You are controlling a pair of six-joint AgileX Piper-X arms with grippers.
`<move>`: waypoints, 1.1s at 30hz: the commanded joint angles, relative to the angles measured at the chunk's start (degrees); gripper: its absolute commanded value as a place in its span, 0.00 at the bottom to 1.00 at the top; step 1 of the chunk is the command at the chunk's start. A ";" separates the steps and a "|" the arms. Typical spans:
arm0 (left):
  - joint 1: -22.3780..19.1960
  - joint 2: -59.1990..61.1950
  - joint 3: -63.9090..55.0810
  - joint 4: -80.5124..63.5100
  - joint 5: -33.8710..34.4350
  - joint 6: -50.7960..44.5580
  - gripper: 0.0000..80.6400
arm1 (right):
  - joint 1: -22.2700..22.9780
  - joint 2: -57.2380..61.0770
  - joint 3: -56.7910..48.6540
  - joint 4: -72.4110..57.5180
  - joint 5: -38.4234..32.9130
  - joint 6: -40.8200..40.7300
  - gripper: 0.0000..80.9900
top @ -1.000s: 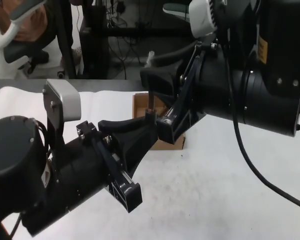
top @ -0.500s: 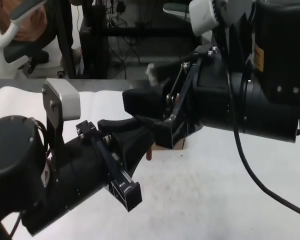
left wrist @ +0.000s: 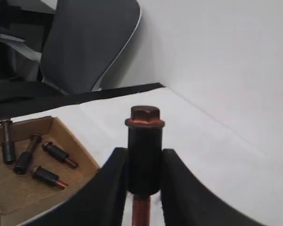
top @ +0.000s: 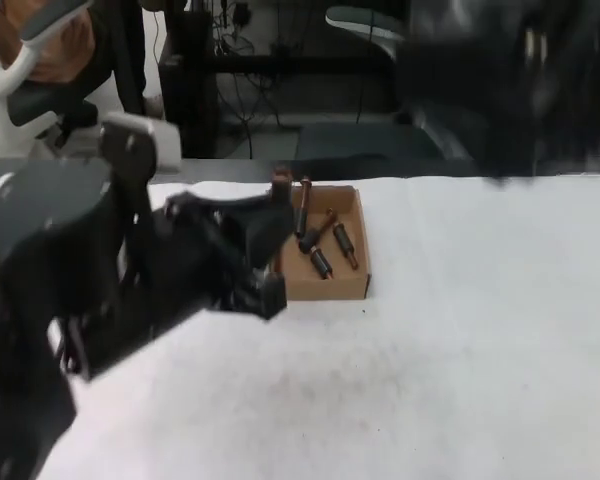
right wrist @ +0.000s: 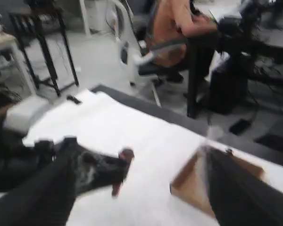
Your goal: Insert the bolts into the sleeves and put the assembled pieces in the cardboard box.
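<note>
Clamping sleeve (left wrist: 144,162), left jaws; bolt (left wrist: 145,115) tip cut off.

- We could read no text, label, brand, number or sign on anything in these views.

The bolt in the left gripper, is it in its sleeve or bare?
In its sleeve: the bolt has its hex head above the black sleeve, its shank shows below, and the left gripper clamps the sleeve.
</note>
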 commanded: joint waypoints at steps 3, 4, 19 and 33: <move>7.53 24.88 -19.11 5.08 8.33 3.15 0.02 | 0.06 -1.72 0.02 30.37 8.79 -1.16 0.86; 7.90 27.67 -20.80 5.10 8.33 3.15 0.02 | 0.06 -1.72 0.02 30.26 8.90 -1.24 0.86; 8.05 60.99 -53.54 18.30 8.15 3.55 0.20 | 0.06 -1.72 0.02 30.64 8.80 -1.23 0.86; 12.59 53.88 -53.31 19.10 13.67 -3.96 0.43 | 0.06 -2.65 0.02 28.96 9.24 -6.09 0.60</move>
